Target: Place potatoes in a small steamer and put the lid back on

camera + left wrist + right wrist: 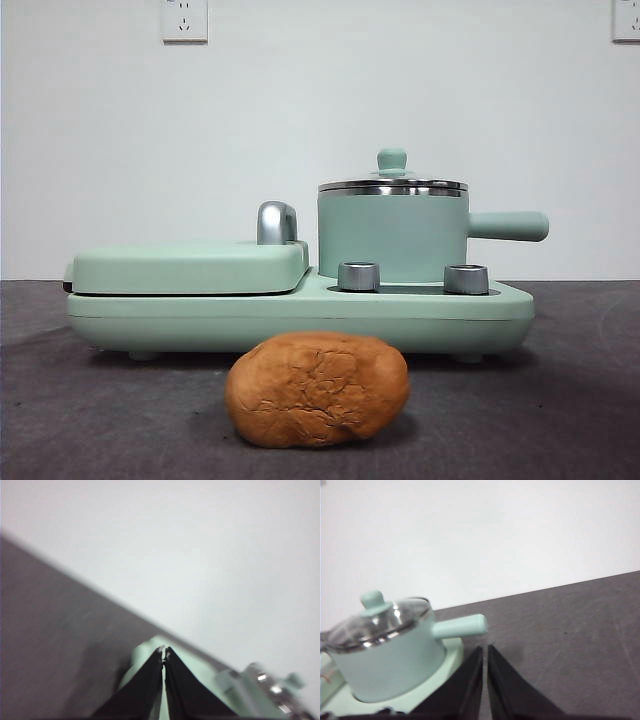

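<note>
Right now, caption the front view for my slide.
Orange-brown cracked potato lies before the lidded mint-green steamer pot; no gripper in frame.

You are looking level across a dark grey table at a mint-green cooker base, the landmark here. On its right half stands the small steamer, its straight handle pointing right, with the lid seated on the steel rim. Two silver dials sit in front of the steamer. On the base's left half lies a flat griddle lid with a chrome handle. Before the base, apart from it, the potato rests on the table.
</note>
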You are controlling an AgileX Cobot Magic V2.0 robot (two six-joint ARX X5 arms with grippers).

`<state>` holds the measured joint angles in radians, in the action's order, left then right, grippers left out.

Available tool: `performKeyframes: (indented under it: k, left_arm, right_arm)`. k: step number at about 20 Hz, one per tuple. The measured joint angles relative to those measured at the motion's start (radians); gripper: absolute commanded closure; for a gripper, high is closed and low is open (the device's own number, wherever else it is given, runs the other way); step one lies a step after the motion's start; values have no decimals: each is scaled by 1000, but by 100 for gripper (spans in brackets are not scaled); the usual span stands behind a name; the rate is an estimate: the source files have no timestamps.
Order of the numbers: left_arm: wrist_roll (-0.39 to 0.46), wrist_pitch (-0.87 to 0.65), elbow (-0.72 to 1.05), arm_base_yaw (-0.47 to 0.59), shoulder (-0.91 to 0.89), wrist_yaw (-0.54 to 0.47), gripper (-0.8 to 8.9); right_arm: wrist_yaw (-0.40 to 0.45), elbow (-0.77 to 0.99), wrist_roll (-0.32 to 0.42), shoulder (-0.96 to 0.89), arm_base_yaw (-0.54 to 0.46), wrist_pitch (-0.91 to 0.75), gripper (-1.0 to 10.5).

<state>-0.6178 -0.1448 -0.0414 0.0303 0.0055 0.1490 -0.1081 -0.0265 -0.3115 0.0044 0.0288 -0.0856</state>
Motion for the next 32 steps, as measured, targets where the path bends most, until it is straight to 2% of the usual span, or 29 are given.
performKeyframes:
  k: [3, 6, 11, 14, 19, 21, 24, 29, 32]
  left_arm:
    - [1, 77, -61, 0, 6, 6, 806]
    - [31, 205, -160, 0, 45, 17, 806]
    - [179, 362, -338, 0, 146, 104, 806]
    - [286, 422, -445, 0, 217, 164, 807]
    - [477, 484, -587, 0, 335, 290, 807]
    - [550, 500, -622, 0, 372, 325, 808]
    - [690, 530, -668, -3, 423, 352, 808]
    - [1011, 550, -686, -9, 453, 352, 807]
    - [1102, 550, -687, -9, 454, 352, 803]
  right_arm:
    - [-21, -47, -55, 0, 0, 62, 932]
    - [-38, -127, -80, 10, 0, 121, 932]
    - [-66, -280, -83, 71, 0, 203, 932]
    - [-135, -351, -44, 133, 0, 224, 932]
    - [-313, -453, 103, 257, 0, 265, 932]
    - [-356, -489, 167, 306, 0, 293, 932]
    - [-370, -537, 284, 366, 2, 332, 932]
    - [-363, -596, 515, 431, 9, 393, 931]
    - [-360, -609, 635, 448, 13, 419, 899]
